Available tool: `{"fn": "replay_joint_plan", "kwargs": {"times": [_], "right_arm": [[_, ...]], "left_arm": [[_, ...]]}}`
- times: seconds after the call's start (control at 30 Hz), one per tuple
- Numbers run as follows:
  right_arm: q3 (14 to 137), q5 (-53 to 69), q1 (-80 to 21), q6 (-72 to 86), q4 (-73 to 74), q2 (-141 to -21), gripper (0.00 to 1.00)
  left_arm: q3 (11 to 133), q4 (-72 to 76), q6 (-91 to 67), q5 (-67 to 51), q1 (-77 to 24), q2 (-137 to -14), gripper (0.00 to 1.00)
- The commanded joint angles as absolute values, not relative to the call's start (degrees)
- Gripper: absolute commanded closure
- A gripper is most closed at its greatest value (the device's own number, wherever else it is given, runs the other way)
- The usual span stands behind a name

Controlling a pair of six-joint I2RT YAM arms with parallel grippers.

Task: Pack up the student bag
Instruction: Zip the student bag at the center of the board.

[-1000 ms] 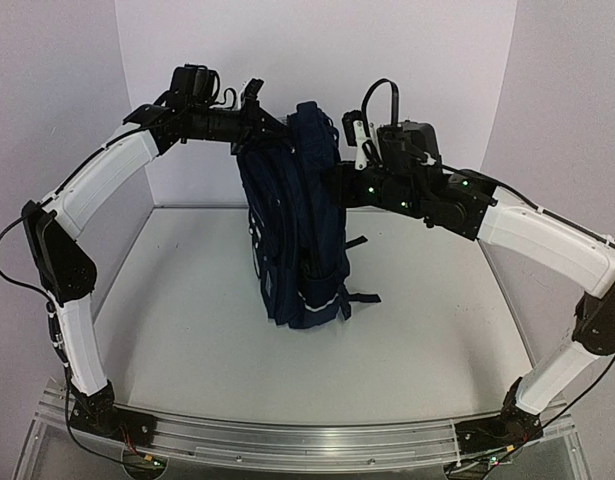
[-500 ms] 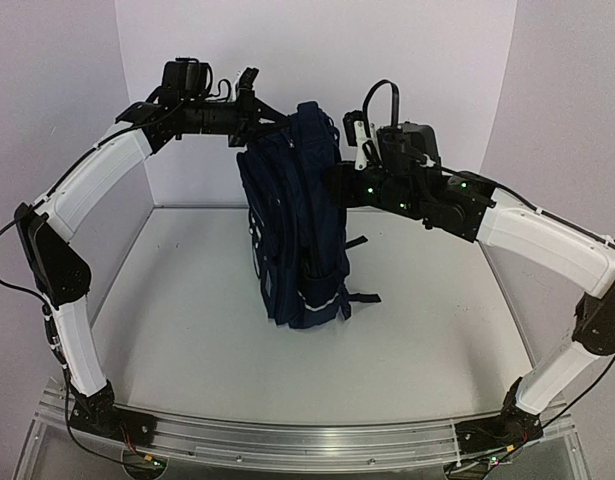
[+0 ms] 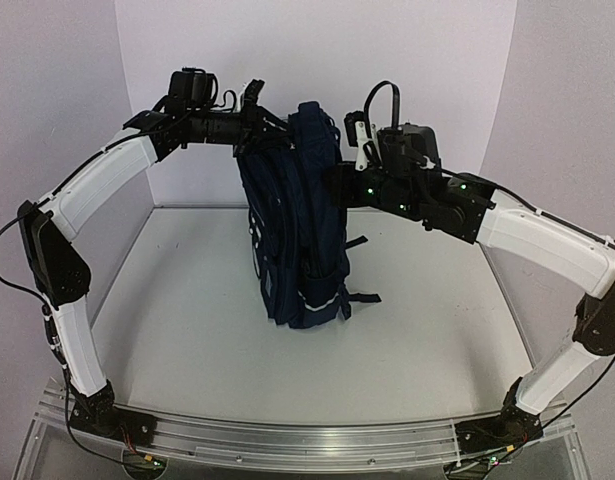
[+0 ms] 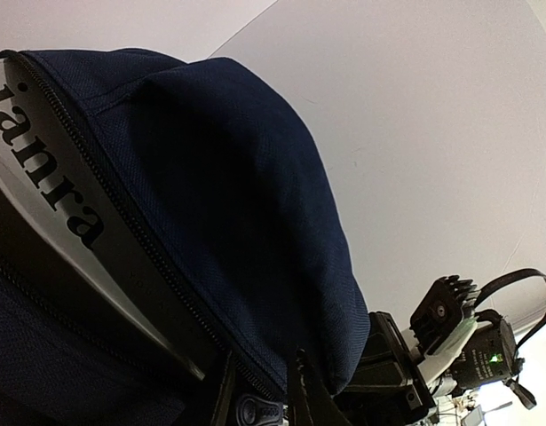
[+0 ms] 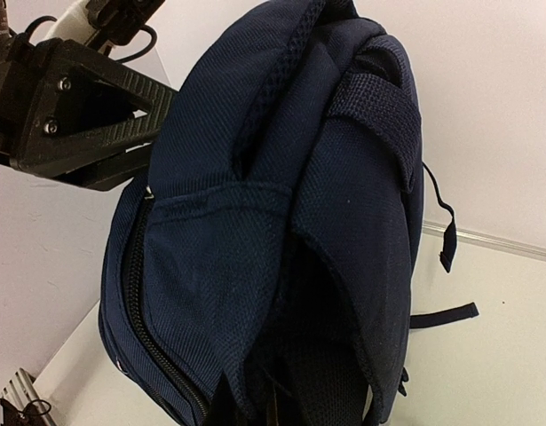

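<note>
The student bag [image 3: 292,230], dark navy with thin white stripes, stands upright on the table [image 3: 187,330], its black straps trailing to the right. My left gripper [image 3: 259,128] is at the bag's top left edge. In the left wrist view its jaws [image 4: 262,399] stand slightly apart on either side of a zipper slider [image 4: 255,413] on the bag [image 4: 210,177]. My right gripper [image 3: 332,185] is pressed into the bag's upper right side. In the right wrist view it [image 5: 264,413] is shut on a fold of the navy fabric [image 5: 255,222].
White walls enclose the table at the back and on both sides. A loose black strap [image 5: 446,311] hangs over the table to the right of the bag. My left arm's black wrist [image 5: 86,115] sits close against the bag's top.
My left wrist rose a little, then came back down at the bag's top, and its jaws have parted slightly. The bag and the right arm have not moved.
</note>
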State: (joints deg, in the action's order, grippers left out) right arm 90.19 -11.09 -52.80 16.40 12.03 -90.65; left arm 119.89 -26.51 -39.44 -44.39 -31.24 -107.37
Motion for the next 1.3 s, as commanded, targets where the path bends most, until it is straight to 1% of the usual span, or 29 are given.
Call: {"fn": "replay_joint_plan", "kwargs": {"times": [0.0, 0.1, 0.13, 0.2, 0.23, 0.37, 0.53, 0.93, 1.27], "right_arm": [[88.3, -13.21, -52.53, 16.61, 16.08, -91.18, 1.0], [88.31, -13.26, -52.53, 16.61, 16.06, -91.25, 1.0], [88.3, -13.27, -52.53, 16.61, 16.08, -91.24, 1.0], [88.21, -13.41, -52.54, 16.6, 16.07, -91.21, 1.0], [88.26, -13.28, -52.55, 16.61, 16.13, -91.14, 1.0], [88.05, -11.38, -52.56, 16.63, 16.23, -90.08, 1.0], [87.06, -8.93, -52.52, 16.26, 18.16, -87.44, 1.0], [87.71, -5.85, -52.54, 15.25, 23.13, -86.82, 1.0], [89.44, -4.29, -52.53, 15.27, 27.14, -86.94, 1.0]], "left_arm": [[119.3, -24.18, -39.45, -45.62, -31.55, -104.22, 0.78], [118.79, -23.57, -39.96, -46.01, -31.64, -103.92, 0.79], [118.54, -23.21, -40.12, -46.16, -31.7, -103.84, 0.84], [118.27, -22.73, -40.19, -46.24, -31.69, -103.7, 0.96], [118.34, -22.4, -40.05, -46.05, -31.67, -103.63, 0.99], [120.98, -21.47, -38.47, -43.79, -31.31, -104.22, 1.0], [127.48, -20.04, -38.06, -42.83, -29.19, -107.71, 1.0], [139.15, -15.52, -37.86, -47.5, -21.64, -118.92, 1.0], [139.68, -1.33, -41.94, -43.0, -17.99, -125.51, 1.0]]}}
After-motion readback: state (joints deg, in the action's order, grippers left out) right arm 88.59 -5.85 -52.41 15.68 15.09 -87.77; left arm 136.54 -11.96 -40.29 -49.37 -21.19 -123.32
